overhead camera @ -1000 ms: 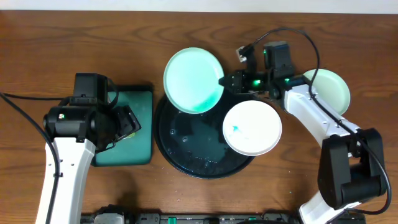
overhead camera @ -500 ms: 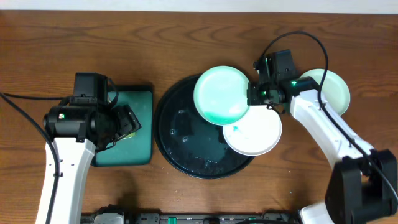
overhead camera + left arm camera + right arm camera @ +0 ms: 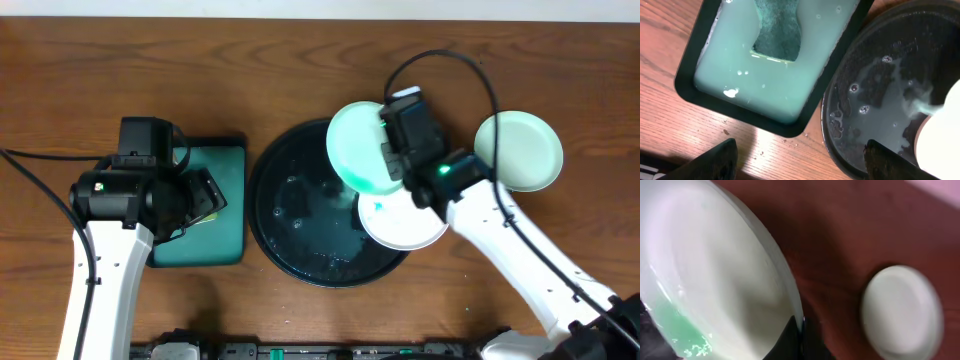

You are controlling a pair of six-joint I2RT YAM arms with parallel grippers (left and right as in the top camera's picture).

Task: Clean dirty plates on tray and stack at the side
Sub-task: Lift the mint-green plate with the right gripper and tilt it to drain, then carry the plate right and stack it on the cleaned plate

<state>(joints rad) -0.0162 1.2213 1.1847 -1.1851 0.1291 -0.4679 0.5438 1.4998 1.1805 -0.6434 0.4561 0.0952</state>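
Plate in grip: mint plate [image 3: 355, 145], smeared green, tilted above the tray's [image 3: 290, 250] far right part, overlapping the white plate [image 3: 410, 225].
Right gripper [image 3: 799, 330]: clamped tight on the mint plate's rim.
Left gripper [image 3: 802, 162]: wide apart, empty, above the sponge [image 3: 777, 30].
Stack spot: pale plate [image 3: 520, 150] to the right, nearer the right arm.
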